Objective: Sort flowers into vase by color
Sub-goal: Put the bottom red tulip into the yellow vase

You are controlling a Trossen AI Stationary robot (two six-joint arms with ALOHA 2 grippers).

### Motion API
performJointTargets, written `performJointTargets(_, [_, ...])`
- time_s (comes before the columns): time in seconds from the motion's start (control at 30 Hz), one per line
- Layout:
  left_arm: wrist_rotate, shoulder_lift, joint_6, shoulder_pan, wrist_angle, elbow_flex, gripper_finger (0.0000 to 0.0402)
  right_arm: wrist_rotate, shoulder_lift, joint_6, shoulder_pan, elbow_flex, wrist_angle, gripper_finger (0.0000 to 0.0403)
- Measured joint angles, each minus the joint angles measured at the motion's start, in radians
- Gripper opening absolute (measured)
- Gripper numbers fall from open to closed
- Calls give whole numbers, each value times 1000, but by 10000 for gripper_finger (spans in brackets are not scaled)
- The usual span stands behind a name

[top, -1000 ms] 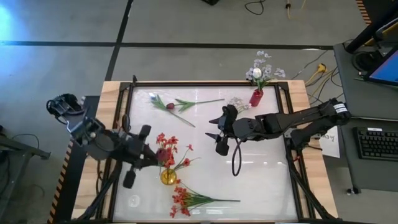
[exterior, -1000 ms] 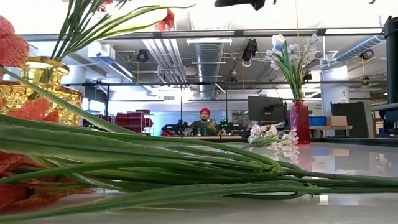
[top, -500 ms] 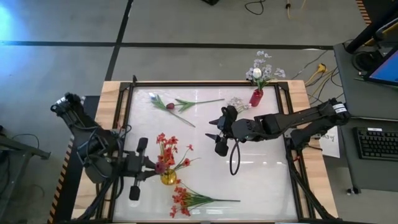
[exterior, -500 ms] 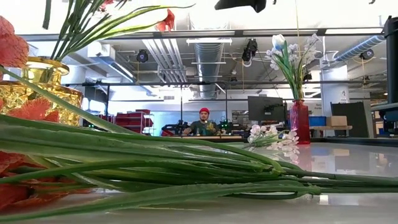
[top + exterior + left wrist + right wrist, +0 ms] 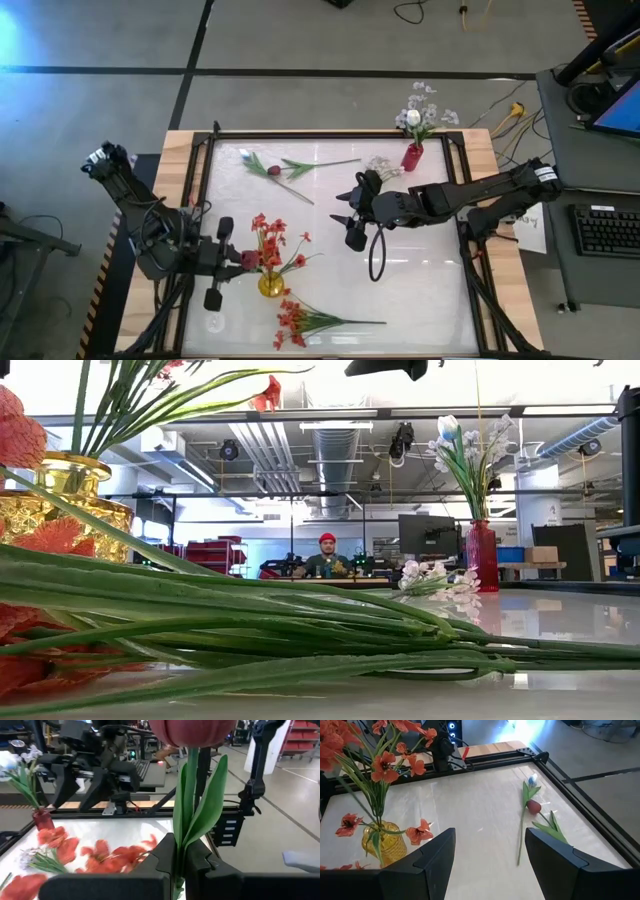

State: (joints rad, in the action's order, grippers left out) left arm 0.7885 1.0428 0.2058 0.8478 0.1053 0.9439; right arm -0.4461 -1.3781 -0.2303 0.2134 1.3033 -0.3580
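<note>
Gripping a maroon tulip (image 5: 192, 731) upright for vasing, the left gripper (image 5: 238, 260) sits at nine o'clock of the gold vase (image 5: 270, 285); the right gripper (image 5: 352, 218) waits wide, empty.

high: overhead, straight down | low: tabletop level | shared: yellow vase (image 5: 270, 284)

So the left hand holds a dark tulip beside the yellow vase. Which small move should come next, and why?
Probably lift the left hand until the stem end clears the yellow vase rim. It is shut on the maroon tulip, just beside the vase of red-orange flowers, but seems too low to drop the stem in. The right hand hangs open mid-table.
</note>
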Motion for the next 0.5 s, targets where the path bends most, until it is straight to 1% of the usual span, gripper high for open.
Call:
performJointTargets(0.2, [7, -68, -43, 0, -76, -98, 0, 0, 0, 5, 0, 0, -1, 233])
performJointTargets(0.37, [6, -102, 9, 2, -81, -161, 0, 1, 0, 6, 0, 0, -3, 233])
performJointTargets(0.5, [7, -104, 63, 2, -86, -200, 0, 1, 0, 4, 0, 0, -3, 233])
